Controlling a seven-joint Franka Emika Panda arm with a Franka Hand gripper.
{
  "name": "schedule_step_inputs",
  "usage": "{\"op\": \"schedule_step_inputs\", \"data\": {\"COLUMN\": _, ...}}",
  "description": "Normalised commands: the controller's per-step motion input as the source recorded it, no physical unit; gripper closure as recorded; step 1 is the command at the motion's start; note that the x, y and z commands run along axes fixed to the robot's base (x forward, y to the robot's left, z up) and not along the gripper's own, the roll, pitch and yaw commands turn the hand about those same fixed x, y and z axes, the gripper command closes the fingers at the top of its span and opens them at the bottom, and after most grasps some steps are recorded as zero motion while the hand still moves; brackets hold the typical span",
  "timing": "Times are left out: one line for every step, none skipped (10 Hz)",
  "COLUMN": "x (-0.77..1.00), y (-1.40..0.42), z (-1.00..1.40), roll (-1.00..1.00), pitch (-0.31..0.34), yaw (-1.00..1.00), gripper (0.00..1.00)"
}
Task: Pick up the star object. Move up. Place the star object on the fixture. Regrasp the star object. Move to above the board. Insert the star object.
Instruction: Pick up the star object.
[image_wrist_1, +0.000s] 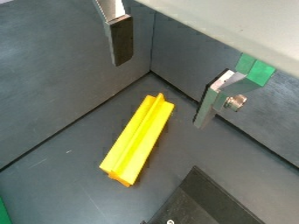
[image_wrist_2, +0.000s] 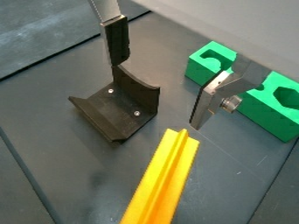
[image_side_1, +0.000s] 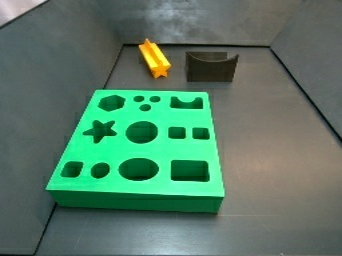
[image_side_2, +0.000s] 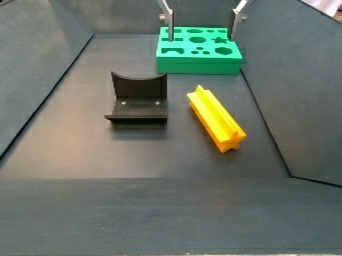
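On the dark floor of the bin, the star object (image_side_2: 218, 117) lies flat on its side, a ridged orange-yellow bar just beside the fixture (image_side_2: 136, 98) but not touching it. In a side view the bar (image_side_1: 154, 57) sits at the far end, left of the dark notched block (image_side_1: 211, 65), with the board (image_side_1: 138, 150) well apart in the near part of the floor. The gripper (image_wrist_2: 163, 74) hangs above the floor with its jaws spread wide and nothing between them (both silver fingers (image_wrist_1: 121, 35) show their dark pads bare in the wrist views). In a side view only the fingertips (image_side_2: 167, 22) show at the top edge, above the green slab (image_side_2: 198, 50). In a wrist view the peg (image_wrist_1: 139, 139) lies below the open fingers, apart from both
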Motion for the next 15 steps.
{"op": "schedule_step_inputs", "data": {"x": -0.27, "y": -0.14, "z": -0.15, "roll": 0.26, "pitch": 0.0, "yaw": -0.15, "gripper": 0.0}}
{"op": "schedule_step_inputs", "data": {"x": -0.1, "y": -0.05, "z": -0.51, "roll": 0.01, "pitch": -0.281, "yaw": 0.01, "gripper": 0.0}}
{"op": "schedule_step_inputs", "data": {"x": -0.17, "y": -0.11, "z": -0.69, "roll": 0.02, "pitch": -0.261, "yaw": 0.32, "gripper": 0.0}}
{"op": "schedule_step_inputs", "data": {"x": 0.11, "y": 0.0, "z": -0.72, "roll": -0.07, "pitch": -0.196, "yaw": 0.73, "gripper": 0.0}}
{"op": "schedule_step_inputs", "data": {"x": 0.18, "y": -0.09, "z": -0.74, "roll": -0.13, "pitch": -0.157, "yaw": 0.73, "gripper": 0.0}}
{"op": "schedule_step_inputs", "data": {"x": 0.29, "y": -0.41, "z": -0.97, "roll": -0.03, "pitch": -0.081, "yaw": 0.56, "gripper": 0.0}}
{"op": "schedule_step_inputs", "data": {"x": 0.33, "y": -0.48, "z": -1.0, "roll": 0.0, "pitch": -0.046, "yaw": 0.5, "gripper": 0.0}}
{"op": "schedule_step_inputs", "data": {"x": 0.33, "y": -0.47, "z": -1.0, "roll": 0.0, "pitch": -0.02, "yaw": 0.46, "gripper": 0.0}}
{"op": "schedule_step_inputs", "data": {"x": 0.31, "y": -0.42, "z": -1.0, "roll": 0.07, "pitch": 0.0, "yaw": 0.45, "gripper": 0.0}}
{"op": "schedule_step_inputs", "data": {"x": 0.0, "y": 0.0, "z": -1.0, "roll": 0.06, "pitch": -0.05, "yaw": 0.27, "gripper": 0.0}}
{"op": "schedule_step_inputs", "data": {"x": 0.0, "y": -0.1, "z": -0.41, "roll": 0.0, "pitch": -0.107, "yaw": 0.01, "gripper": 0.0}}
{"op": "schedule_step_inputs", "data": {"x": 0.1, "y": -0.12, "z": -0.23, "roll": 0.0, "pitch": 0.0, "yaw": 0.0, "gripper": 0.0}}
{"op": "schedule_step_inputs", "data": {"x": 0.01, "y": -0.11, "z": -0.5, "roll": 0.09, "pitch": -0.003, "yaw": 0.03, "gripper": 0.0}}
{"op": "schedule_step_inputs", "data": {"x": 0.0, "y": -0.03, "z": -0.62, "roll": 0.12, "pitch": 0.0, "yaw": 0.03, "gripper": 0.0}}
{"op": "schedule_step_inputs", "data": {"x": -0.32, "y": 0.07, "z": -0.24, "roll": 0.02, "pitch": -0.074, "yaw": 0.09, "gripper": 0.0}}
